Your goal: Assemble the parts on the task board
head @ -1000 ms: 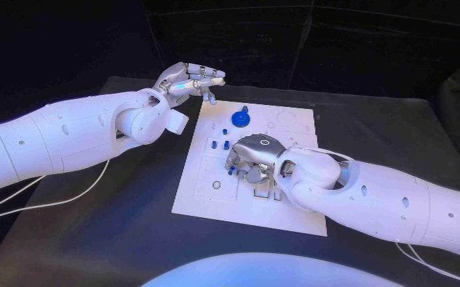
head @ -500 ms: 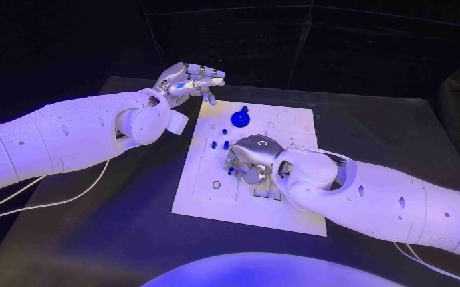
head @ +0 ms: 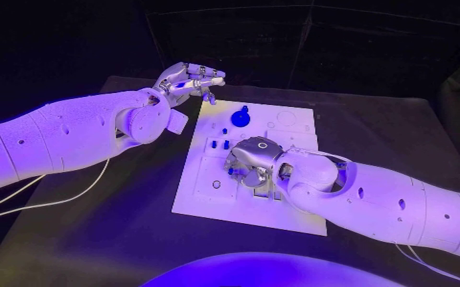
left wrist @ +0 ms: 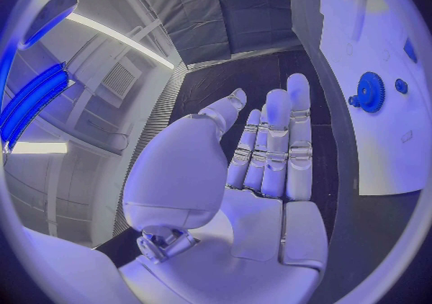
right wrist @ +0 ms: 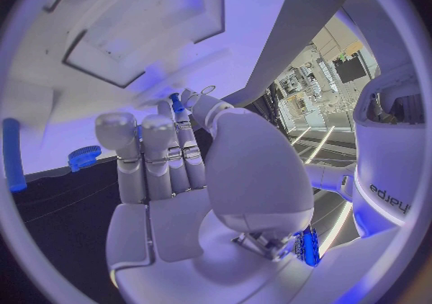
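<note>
The white task board (head: 288,214) lies in the middle of the table. My right hand (head: 251,161) hangs low over the board's middle with its fingers pointing down. In the right wrist view it pinches a small blue peg (right wrist: 175,102) between thumb and a finger. A blue gear (head: 240,116) stands near the board's far edge, also seen as the gear (left wrist: 370,91) and the gear (right wrist: 83,155). Small blue parts (head: 219,145) stand left of the right hand. My left hand (head: 192,81) floats beyond the board's far left corner, fingers apart (left wrist: 270,153), holding nothing.
The black table (head: 106,234) has free room on the near left and on the right of the board. White cables (head: 58,200) trail from the left arm over the table's left side. A further blue piece (right wrist: 11,153) lies on the board.
My right hand has edged slightly lower over the board's middle. The left hand has stayed where it was.
</note>
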Robot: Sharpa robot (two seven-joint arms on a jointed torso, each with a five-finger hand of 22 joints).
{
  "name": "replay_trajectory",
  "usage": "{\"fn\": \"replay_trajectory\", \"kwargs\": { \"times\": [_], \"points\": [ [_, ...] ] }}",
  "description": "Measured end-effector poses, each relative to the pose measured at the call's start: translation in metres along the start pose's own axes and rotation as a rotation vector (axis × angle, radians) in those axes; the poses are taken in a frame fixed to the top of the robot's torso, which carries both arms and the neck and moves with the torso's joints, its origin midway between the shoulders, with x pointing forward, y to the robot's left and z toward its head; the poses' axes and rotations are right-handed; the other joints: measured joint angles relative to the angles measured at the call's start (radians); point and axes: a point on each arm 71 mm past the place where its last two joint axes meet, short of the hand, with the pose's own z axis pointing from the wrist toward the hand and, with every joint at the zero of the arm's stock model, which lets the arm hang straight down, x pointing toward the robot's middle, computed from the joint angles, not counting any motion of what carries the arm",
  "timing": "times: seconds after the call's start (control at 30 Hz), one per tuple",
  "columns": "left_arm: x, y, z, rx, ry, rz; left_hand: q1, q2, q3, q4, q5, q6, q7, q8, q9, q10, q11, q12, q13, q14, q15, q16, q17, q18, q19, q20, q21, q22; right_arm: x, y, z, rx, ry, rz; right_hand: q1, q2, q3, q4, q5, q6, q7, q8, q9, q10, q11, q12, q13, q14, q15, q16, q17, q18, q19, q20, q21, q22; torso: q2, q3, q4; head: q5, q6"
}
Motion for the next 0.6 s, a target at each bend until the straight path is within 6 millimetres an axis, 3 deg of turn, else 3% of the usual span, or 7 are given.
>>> {"fn": "replay_trajectory", "kwargs": {
  "times": [0.07, 0.13, 0.2, 0.43, 0.6],
  "points": [
    [0.0, 0.0, 0.0, -0.001, 0.001, 0.0, 0.0, 0.0, 0.0, 0.0, 0.0, 0.0, 0.0, 0.0, 0.0, 0.0, 0.0, 0.0, 0.0, 0.0, 0.0, 0.0, 0.0, 0.0, 0.0, 0.0, 0.0, 0.0, 0.0, -0.002, -0.001, 0.004, -0.006, 0.001, 0.0, 0.0, -0.013, -0.006, 0.0, -0.022, 0.006, 0.0, 0.0, -0.038, 0.008, 0.0, 0.001, -0.023, 0.01, -0.051, -0.058, 0.003, -0.038, 0.005, -0.048, -0.079, 0.0, 0.0001, -0.0001, 0.0, 0.0],
    [0.0, 0.0, 0.0, -0.003, 0.002, -0.001, 0.0, 0.0, -0.006, 0.0, 0.0, 0.0, 0.0, 0.0, 0.0, 0.0, 0.0, 0.0, 0.0, -0.004, 0.004, 0.0, -0.001, 0.0, 0.0, 0.0, 0.0, -0.001, 0.0, -0.003, -0.002, 0.007, -0.017, 0.002, 0.0, 0.0, -0.024, -0.013, 0.0, -0.035, 0.012, 0.0, 0.0, -0.065, 0.014, 0.0, 0.003, -0.052, 0.012, -0.107, -0.123, 0.024, -0.075, 0.01, -0.096, -0.154, 0.0, 0.0001, -0.0001, -0.001, 0.0],
    [0.0, 0.0, 0.0, -0.004, 0.002, -0.001, 0.0, 0.0, -0.006, 0.0, 0.0, 0.0, 0.0, 0.0, 0.0, 0.0, 0.0, 0.0, 0.0, -0.004, 0.004, 0.0, -0.001, 0.0, 0.0, 0.0, 0.0, -0.001, -0.002, -0.004, -0.004, 0.008, -0.038, 0.006, 0.0, 0.0, -0.032, -0.019, 0.002, -0.038, 0.01, 0.0, 0.0, -0.077, 0.016, 0.006, 0.004, -0.062, 0.015, -0.129, -0.151, 0.024, -0.088, 0.013, -0.117, -0.184, 0.0, 0.0002, -0.0001, -0.001, 0.0],
    [-0.001, 0.001, 0.0, -0.008, 0.003, -0.001, 0.0, 0.0, -0.006, 0.0, 0.0, 0.0, 0.0, 0.0, 0.0, -0.004, 0.004, 0.0, 0.0, -0.004, 0.004, 0.0, -0.001, 0.0, 0.0, 0.0, 0.0, -0.001, -0.008, -0.01, -0.015, 0.012, -0.109, 0.036, 0.0, 0.0, -0.041, -0.018, 0.015, -0.042, 0.013, 0.0, 0.001, -0.077, 0.016, 0.025, 0.007, -0.062, 0.015, -0.133, -0.16, 0.024, -0.088, 0.014, -0.122, -0.192, -0.001, 0.0009, -0.0012, -0.001, 0.005],
    [-0.002, 0.001, -0.001, -0.012, 0.002, -0.001, 0.0, 0.0, -0.006, 0.0, 0.0, 0.0, 0.0, 0.0, 0.0, -0.004, 0.004, 0.0, 0.0, -0.004, 0.003, 0.0, -0.002, 0.0, 0.0, 0.0, -0.004, -0.002, -0.014, -0.022, -0.038, 0.035, -0.15, 0.086, 0.0, 0.0, -0.05, -0.02, 0.032, -0.042, 0.013, 0.0, 0.002, -0.072, 0.012, 0.045, 0.008, -0.062, 0.015, -0.114, -0.151, 0.024, -0.083, 0.01, -0.121, -0.174, -0.002, 0.0012, -0.0024, -0.005, 0.011]
  ]
}}
